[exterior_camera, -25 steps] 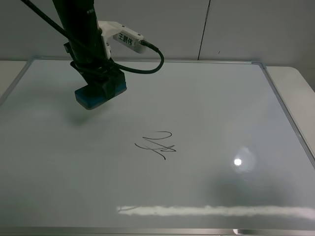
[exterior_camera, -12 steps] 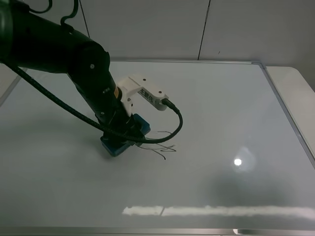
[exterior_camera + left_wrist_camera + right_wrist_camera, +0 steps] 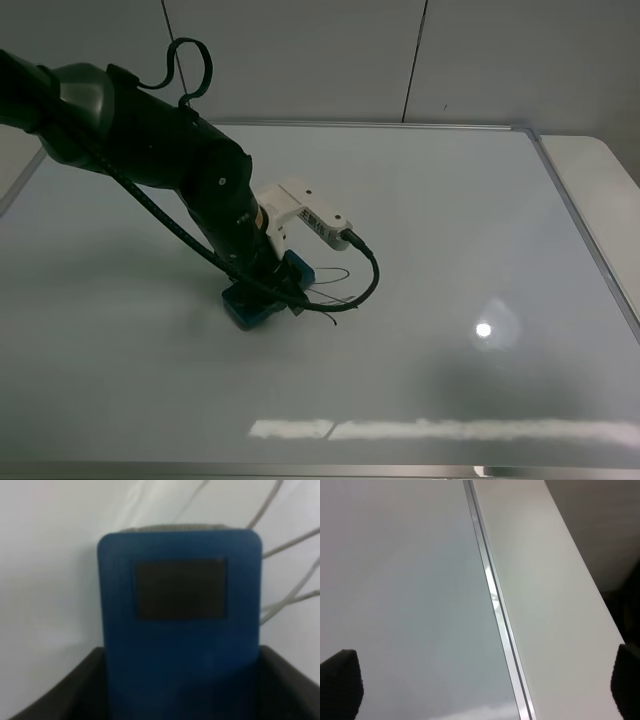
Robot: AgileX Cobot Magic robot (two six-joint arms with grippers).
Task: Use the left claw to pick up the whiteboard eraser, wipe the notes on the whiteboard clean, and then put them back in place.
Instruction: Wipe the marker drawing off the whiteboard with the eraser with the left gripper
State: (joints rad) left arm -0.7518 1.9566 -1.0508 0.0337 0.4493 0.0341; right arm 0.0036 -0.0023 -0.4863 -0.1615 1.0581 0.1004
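Note:
The left claw (image 3: 262,292) is shut on the teal-blue whiteboard eraser (image 3: 258,305) and holds it down on the whiteboard (image 3: 450,220), left of centre. The eraser sits at the left end of the notes (image 3: 333,292); only the right part of the thin black scribble shows beside it. In the left wrist view the eraser (image 3: 180,605) fills the middle between the dark fingers (image 3: 60,695), and blurred lines of the notes (image 3: 292,575) run past it. The right gripper (image 3: 482,685) is open and empty over the board's edge.
The board's silver frame (image 3: 492,595) runs beside a bare white table strip (image 3: 600,170) on the right. A grey wall stands behind the board. The left arm's black cable (image 3: 365,280) loops over the notes. Lamp glare (image 3: 483,328) shows on the board.
The left arm has come from the board's far left down to the notes with the eraser. The eraser now rests on the board, and the scribble's left part no longer shows.

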